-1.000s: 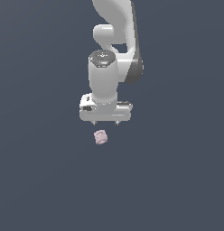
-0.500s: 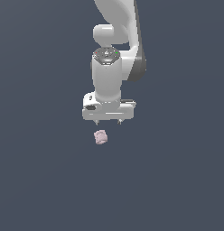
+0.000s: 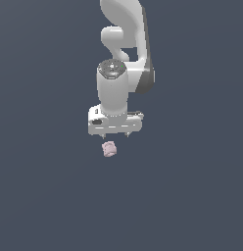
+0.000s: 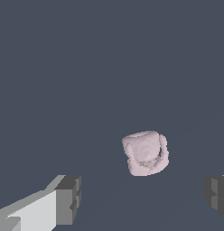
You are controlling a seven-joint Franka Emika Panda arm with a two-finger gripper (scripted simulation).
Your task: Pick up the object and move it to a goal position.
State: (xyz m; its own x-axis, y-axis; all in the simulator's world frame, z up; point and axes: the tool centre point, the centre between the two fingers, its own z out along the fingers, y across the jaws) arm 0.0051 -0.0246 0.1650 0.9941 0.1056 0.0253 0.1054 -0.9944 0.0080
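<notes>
We find no brand, label or writing on anything. Our white arm [image 3: 124, 59] hangs straight down, wrist vertical, with the claw [image 3: 115, 134] pointing at the plain dark floor [image 3: 40, 196]. Its fingers [image 4: 68, 198] stand wide apart, gripping nothing. The object [image 3: 109, 148], a small pale pink lumpy blob, lies just below the claw, apart from both fingertips, roughly between their line.
</notes>
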